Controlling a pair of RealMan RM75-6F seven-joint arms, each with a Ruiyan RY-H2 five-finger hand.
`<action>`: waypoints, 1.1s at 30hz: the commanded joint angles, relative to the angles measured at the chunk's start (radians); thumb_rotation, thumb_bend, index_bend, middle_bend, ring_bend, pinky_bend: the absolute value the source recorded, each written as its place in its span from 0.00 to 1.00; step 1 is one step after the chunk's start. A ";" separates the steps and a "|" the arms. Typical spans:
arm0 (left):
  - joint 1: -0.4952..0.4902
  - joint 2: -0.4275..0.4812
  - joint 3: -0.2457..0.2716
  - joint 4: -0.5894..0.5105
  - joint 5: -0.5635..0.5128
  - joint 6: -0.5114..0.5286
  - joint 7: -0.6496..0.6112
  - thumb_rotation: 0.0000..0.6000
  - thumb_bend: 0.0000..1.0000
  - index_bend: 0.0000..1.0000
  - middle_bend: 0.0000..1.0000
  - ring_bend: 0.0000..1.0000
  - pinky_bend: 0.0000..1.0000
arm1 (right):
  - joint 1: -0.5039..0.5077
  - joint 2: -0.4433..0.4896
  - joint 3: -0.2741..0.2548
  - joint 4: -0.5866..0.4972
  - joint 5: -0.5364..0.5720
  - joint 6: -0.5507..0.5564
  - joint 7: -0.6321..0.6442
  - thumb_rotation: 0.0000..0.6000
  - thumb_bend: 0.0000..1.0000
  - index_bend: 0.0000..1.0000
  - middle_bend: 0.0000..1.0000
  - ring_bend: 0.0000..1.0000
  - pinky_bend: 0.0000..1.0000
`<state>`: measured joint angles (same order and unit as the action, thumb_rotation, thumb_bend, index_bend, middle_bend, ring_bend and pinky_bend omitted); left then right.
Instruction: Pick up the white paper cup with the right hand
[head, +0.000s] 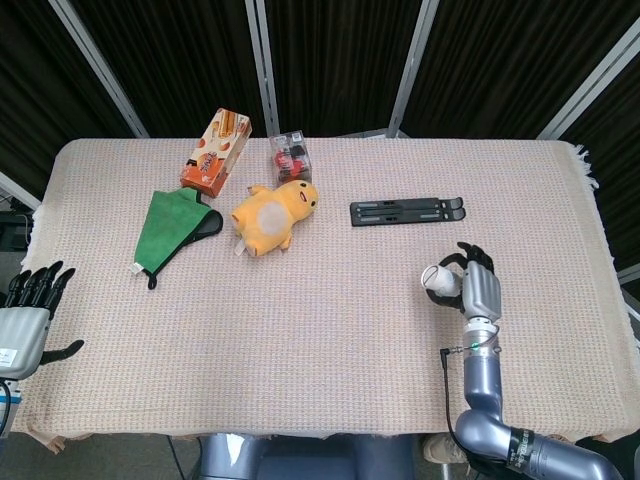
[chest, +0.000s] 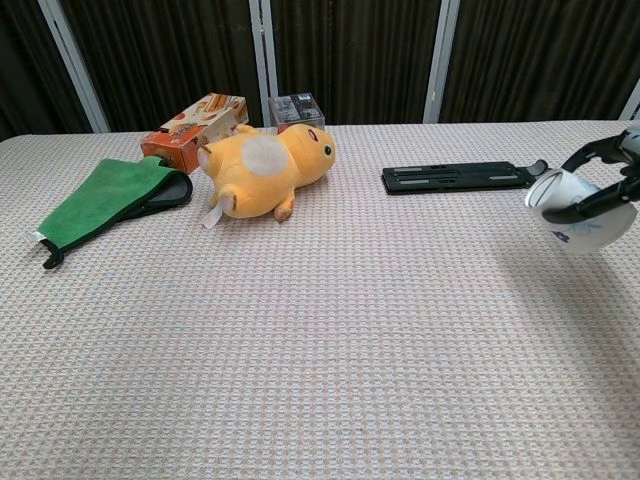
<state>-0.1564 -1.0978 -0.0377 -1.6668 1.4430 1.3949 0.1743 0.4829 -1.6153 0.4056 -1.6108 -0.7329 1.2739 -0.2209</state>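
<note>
Dark curtains with pale metal uprights close off the back of the room, and in front of them stands the bench (head: 330, 340) under a woven beige cloth. Toward its right side the white paper cup (chest: 572, 207) hangs clear of the cloth, tipped on its side with the open mouth turned left, gripped by the right hand (head: 478, 285). Its dark fingers (chest: 598, 152) curl around the cup's wall — a grasp that looks secure, though the far side of the cup is hidden.

The lift seems essentially made; the sensible thing now is to hold the squeeze gentle, since a paper wall crumples easily, and to bring the cup upright and steady rather than swing it.

Just beyond the cup lies a flat black folding stand (head: 408, 212). Further left sit a yellow plush toy (head: 273, 214), a green cloth (head: 172, 229) with a dark object tucked at its edge, an orange snack box (head: 215, 152) and a small clear box (head: 290, 155) — all well apart from the cup. The left hand (head: 28, 317) rests at the bench's near left edge, fingers spread and holding nothing.
</note>
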 joint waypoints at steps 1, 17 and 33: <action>0.000 0.000 0.000 0.000 0.000 0.000 0.000 1.00 0.00 0.00 0.00 0.00 0.00 | -0.034 -0.034 0.057 0.011 -0.012 -0.023 0.152 1.00 0.21 0.47 0.16 0.00 0.00; 0.001 -0.002 0.000 0.002 0.001 0.002 -0.001 1.00 0.00 0.00 0.00 0.00 0.00 | -0.051 -0.121 0.024 0.066 -0.006 -0.039 0.213 1.00 0.21 0.47 0.16 0.00 0.00; 0.000 -0.001 0.000 0.002 0.002 0.002 0.000 1.00 0.00 0.00 0.00 0.00 0.00 | -0.073 -0.112 0.001 0.058 0.027 -0.035 0.158 1.00 0.21 0.47 0.16 0.00 0.00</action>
<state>-0.1561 -1.0990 -0.0374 -1.6649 1.4451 1.3968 0.1748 0.4124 -1.7296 0.4081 -1.5504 -0.7093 1.2374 -0.0597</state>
